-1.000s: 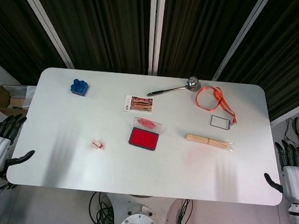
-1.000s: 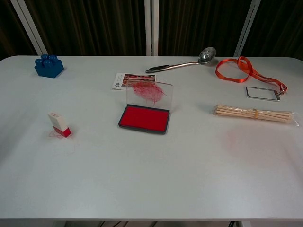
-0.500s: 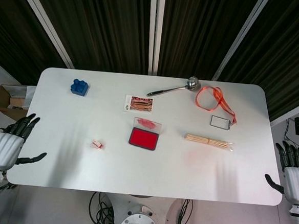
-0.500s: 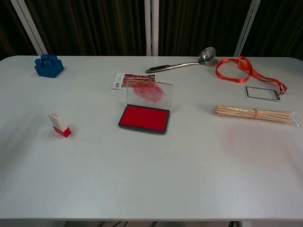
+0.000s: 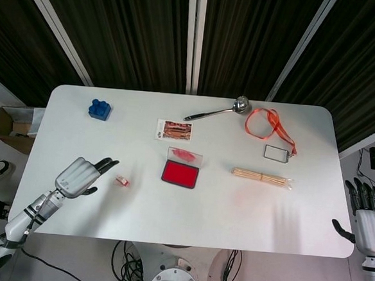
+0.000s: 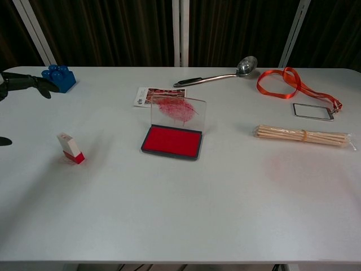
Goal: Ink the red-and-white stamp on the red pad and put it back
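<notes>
The red-and-white stamp [image 5: 121, 181] [image 6: 70, 148] stands tilted on the white table, left of centre. The red ink pad [image 5: 179, 173] [image 6: 171, 140] lies open in the middle, its clear lid [image 6: 178, 110] raised behind it. My left hand [image 5: 81, 175] hovers over the table just left of the stamp, fingers apart and pointing toward it, holding nothing; only its fingertips [image 6: 31, 84] show at the left edge of the chest view. My right hand [image 5: 365, 217] hangs off the table's right edge, fingers spread and empty.
A blue block [image 5: 99, 109] sits at the back left. A picture card [image 5: 175, 130] lies behind the pad. A metal ladle [image 5: 217, 109], an orange lanyard with badge holder [image 5: 270, 128] and a bundle of wooden sticks [image 5: 261, 178] lie to the right. A cardboard box [image 5: 11, 128] sits beside the table's left edge.
My left hand has swung in from beyond the table's left edge to a spot over the table just left of the stamp. The right hand has barely moved.
</notes>
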Tool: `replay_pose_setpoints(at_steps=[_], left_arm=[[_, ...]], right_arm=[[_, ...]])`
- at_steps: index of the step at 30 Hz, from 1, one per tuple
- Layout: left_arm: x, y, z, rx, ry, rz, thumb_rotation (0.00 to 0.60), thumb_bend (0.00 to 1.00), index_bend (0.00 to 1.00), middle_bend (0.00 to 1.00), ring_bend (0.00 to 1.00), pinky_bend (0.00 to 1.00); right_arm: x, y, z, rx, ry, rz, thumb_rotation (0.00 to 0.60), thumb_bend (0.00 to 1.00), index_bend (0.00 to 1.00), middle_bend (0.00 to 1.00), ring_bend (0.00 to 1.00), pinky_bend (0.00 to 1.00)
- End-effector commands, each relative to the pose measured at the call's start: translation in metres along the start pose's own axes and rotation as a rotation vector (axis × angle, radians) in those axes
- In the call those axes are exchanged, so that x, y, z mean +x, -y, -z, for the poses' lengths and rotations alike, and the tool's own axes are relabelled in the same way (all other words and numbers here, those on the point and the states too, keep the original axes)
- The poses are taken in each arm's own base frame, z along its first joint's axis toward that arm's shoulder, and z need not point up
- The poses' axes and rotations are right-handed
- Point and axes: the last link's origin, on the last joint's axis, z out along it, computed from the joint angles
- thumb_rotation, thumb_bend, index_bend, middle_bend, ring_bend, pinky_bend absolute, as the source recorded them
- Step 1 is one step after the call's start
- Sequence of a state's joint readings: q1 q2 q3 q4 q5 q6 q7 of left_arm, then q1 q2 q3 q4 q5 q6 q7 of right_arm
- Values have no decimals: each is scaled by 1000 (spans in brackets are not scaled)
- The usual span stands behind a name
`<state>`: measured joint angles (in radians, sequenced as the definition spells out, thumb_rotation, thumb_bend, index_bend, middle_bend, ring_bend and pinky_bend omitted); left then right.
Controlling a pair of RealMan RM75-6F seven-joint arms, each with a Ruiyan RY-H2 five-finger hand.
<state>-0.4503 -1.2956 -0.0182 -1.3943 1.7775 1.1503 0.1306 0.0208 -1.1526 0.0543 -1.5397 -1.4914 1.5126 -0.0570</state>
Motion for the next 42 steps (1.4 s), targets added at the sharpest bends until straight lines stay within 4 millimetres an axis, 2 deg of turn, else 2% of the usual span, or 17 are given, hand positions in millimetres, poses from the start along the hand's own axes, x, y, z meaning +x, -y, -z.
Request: replay_pose_setpoints(at_steps=[1, 7, 18, 26, 42], left_arm=[[-16, -8, -21, -44, -1, 0, 600, 168, 174, 237, 825, 980], [-35, -15, -37, -91, 41, 13, 600, 186, 225, 246, 826, 980], [-56, -11, -43, -90, 75, 21, 600, 244, 322, 319, 827, 980], [-58, -11, -45, -92, 56, 40, 600, 286, 394, 398, 835, 981], [-63, -13, -58, -112, 52, 38, 600, 322, 435, 431, 841, 981]], right_arm=[[0, 0, 0, -2, 0, 0, 600, 108, 0, 0, 0, 0], [-1, -2, -1, -11, 5, 3, 600, 108, 0, 0, 0, 0], [-2, -6, -2, -22, 11, 4, 600, 108, 0, 0, 0, 0], [-1, -6, -2, -26, 16, 6, 600, 109, 0, 0, 0, 0], [-1, -10, -2, -38, 20, 8, 600, 113, 0, 0, 0, 0]])
